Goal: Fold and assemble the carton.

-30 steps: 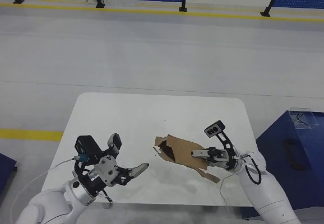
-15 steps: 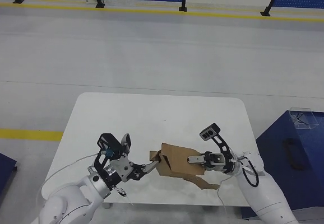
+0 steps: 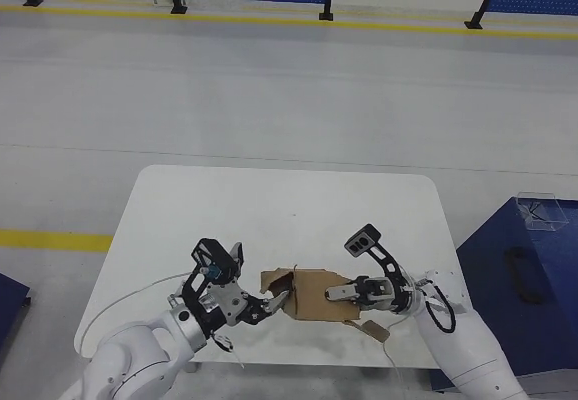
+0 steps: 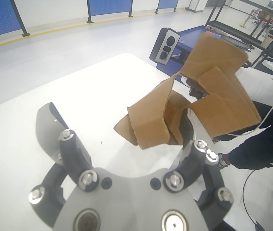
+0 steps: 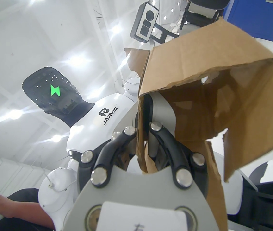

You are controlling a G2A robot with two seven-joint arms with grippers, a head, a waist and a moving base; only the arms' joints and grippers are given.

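Now the right gripper (image 5: 146,111) clamps the carton (image 3: 314,295), the left gripper (image 4: 117,125) spread at its flaps (image 4: 151,123), over the white table (image 3: 269,210).

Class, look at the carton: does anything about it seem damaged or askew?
Yes. The carton has ragged, torn edges near where the right gripper pinches its wall, and its end flaps splay at crooked angles.

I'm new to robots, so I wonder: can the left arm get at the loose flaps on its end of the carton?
Probably yes. The left gripper is open, the flaps of the carton lie between its fingers, and the right gripper holds the far end.
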